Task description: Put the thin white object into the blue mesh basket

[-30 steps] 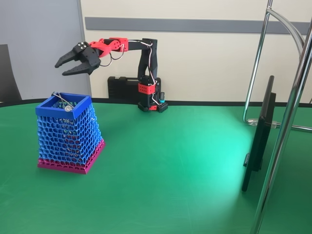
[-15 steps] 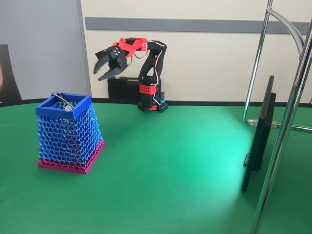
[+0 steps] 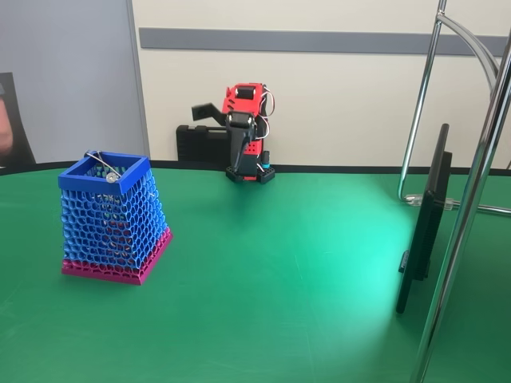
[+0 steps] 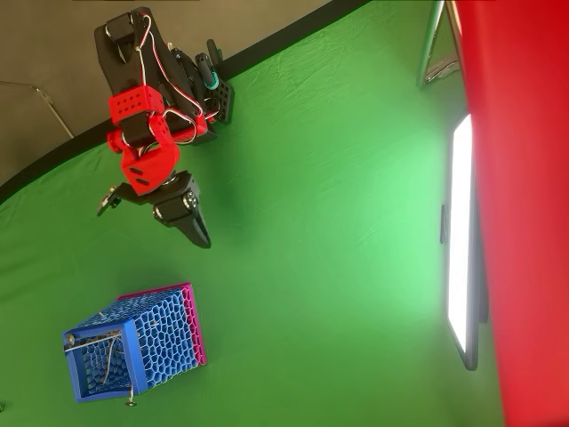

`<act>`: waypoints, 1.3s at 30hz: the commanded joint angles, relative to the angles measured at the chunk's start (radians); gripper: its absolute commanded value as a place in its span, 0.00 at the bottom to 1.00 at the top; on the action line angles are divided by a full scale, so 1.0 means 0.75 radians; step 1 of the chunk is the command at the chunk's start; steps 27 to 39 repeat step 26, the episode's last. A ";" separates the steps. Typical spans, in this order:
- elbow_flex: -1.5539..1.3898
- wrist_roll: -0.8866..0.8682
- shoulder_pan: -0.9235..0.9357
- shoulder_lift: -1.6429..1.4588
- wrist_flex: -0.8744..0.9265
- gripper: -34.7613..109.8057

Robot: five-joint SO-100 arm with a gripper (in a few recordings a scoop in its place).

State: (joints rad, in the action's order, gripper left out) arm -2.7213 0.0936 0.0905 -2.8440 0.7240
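The blue mesh basket (image 3: 112, 223) with its pink base stands upright at the left of the green table; in the overhead view the basket (image 4: 169, 334) is at the lower left. A thin pale strip (image 4: 113, 354) that looks like the thin white object lies inside it, seen through the open top. A silvery rod with a round bit (image 3: 104, 167) rests on the rim. My gripper (image 4: 151, 216) is folded back near the arm's base, well away from the basket, shut and holding nothing. In the fixed view a black bracket on the gripper sticks out to the left.
A black monitor (image 3: 423, 223) stands on edge at the right beside chrome stand poles (image 3: 467, 199). A black case (image 3: 196, 144) sits behind the arm's base. A person's arm (image 3: 4, 120) shows at the left edge. Bare green cloth (image 3: 279, 279) lies between basket and monitor.
The arm has swung right, away from above the basket, and folded back over its base. The gripper closed and stayed empty. The basket has not moved.
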 commanded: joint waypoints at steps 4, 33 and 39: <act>-0.280 0.020 -0.072 -0.266 -0.047 0.24; -0.483 -0.035 -0.106 -0.642 0.180 0.25; -0.483 -0.035 -0.106 -0.642 0.180 0.25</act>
